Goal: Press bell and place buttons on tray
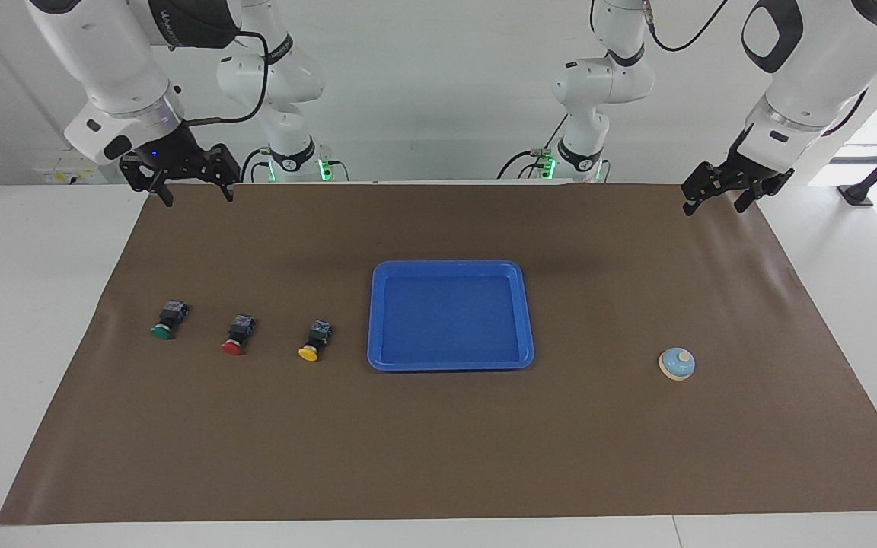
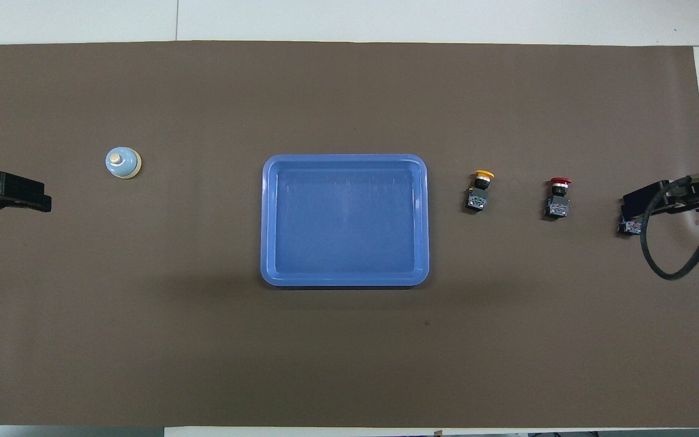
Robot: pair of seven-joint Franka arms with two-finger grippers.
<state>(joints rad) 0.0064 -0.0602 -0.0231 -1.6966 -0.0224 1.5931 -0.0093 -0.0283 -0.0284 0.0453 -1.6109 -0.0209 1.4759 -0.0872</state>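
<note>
The blue tray (image 1: 450,266) (image 2: 344,159) lies mid-table with nothing in it. Three buttons lie in a row toward the right arm's end: yellow (image 1: 315,341) (image 2: 480,189) closest to the tray, then red (image 1: 237,336) (image 2: 557,195), then green (image 1: 167,320). In the overhead view only the green button's body (image 2: 630,227) shows under my right gripper (image 2: 644,200). The light-blue bell (image 1: 677,364) (image 2: 122,163) stands toward the left arm's end. My right gripper (image 1: 196,196) hangs open, high over the mat. My left gripper (image 1: 715,207) (image 2: 34,199) hangs open over the mat's edge, apart from the bell.
A brown mat (image 1: 438,457) covers most of the white table (image 1: 27,320). A black cable (image 2: 668,255) loops down from the right arm's wrist. Both arm bases (image 1: 290,164) stand at the table's edge.
</note>
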